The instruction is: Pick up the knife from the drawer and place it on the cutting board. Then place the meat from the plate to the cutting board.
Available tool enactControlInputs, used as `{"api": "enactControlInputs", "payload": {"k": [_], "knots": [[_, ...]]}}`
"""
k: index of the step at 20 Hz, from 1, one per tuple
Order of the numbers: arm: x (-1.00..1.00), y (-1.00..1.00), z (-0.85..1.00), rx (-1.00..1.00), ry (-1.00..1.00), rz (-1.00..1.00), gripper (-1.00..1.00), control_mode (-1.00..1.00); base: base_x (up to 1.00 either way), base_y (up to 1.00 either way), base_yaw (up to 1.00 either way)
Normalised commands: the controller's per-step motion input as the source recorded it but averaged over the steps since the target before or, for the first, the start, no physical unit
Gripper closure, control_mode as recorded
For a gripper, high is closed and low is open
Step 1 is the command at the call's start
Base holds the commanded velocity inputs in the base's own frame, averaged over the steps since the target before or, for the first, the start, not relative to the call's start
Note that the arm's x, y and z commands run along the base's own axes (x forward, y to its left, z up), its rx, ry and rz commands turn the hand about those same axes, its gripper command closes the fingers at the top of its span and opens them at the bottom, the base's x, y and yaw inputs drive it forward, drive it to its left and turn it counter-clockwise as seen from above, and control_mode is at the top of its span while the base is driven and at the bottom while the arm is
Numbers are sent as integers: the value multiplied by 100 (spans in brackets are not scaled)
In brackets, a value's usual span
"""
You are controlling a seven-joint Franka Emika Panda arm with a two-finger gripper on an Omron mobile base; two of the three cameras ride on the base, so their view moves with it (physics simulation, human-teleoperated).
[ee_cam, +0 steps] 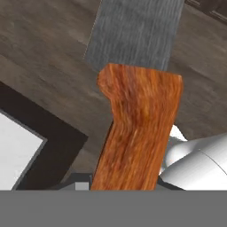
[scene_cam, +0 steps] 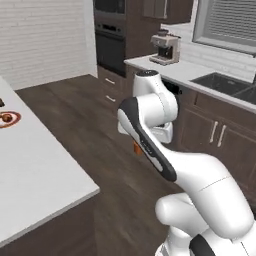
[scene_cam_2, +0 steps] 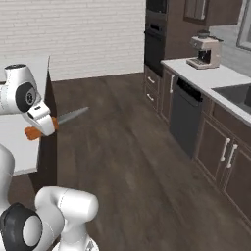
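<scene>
While I watch through the hand view, my gripper [ee_cam: 126, 188] is clamped tight on the knife [ee_cam: 139, 128], whose orange handle has a streaked wood grain and a notched shoulder where it meets the flat, brushed grey blade. From the right base view I see the same knife [scene_cam_2: 59, 121] carried in the air, the rounded orange butt poking out behind the white hand and the slim grey blade pointing out over the floor, roughly level. From the left base view, just a sliver of orange handle [scene_cam: 136, 148] peeks below the arm's forearm. Below and beside the hand lies the dark plank floor [scene_cam_2: 127, 162], matte and wood-grained. Nearest on the robot's left is the island tabletop [scene_cam: 40, 170], a smooth white slab on a dark brown base; at its far left edge I make out the plate [scene_cam: 11, 119], round with a red rim, carrying the meat [scene_cam: 6, 118], a small orange-brown lump. Across the floor runs a second white tabletop [scene_cam: 185, 71] over dark cabinets with silver bar handles, bearing a boxy metallic coffee machine [scene_cam: 165, 48] and a dark sunken sink [scene_cam: 225, 85].
</scene>
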Motion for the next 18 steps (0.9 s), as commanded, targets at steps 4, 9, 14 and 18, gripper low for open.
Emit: {"api": "enactControlInputs", "payload": {"k": [4, 9, 14, 18], "knots": [[0, 0, 0, 0, 0, 0, 100, 100, 100, -72, 38], [0, 0, 0, 0, 0, 0, 100, 100, 100, -44, 21], [0, 0, 0, 0, 0, 0, 100, 100, 100, -32, 21], [0, 0, 0, 0, 0, 0, 100, 100, 100, -13, 40]]}}
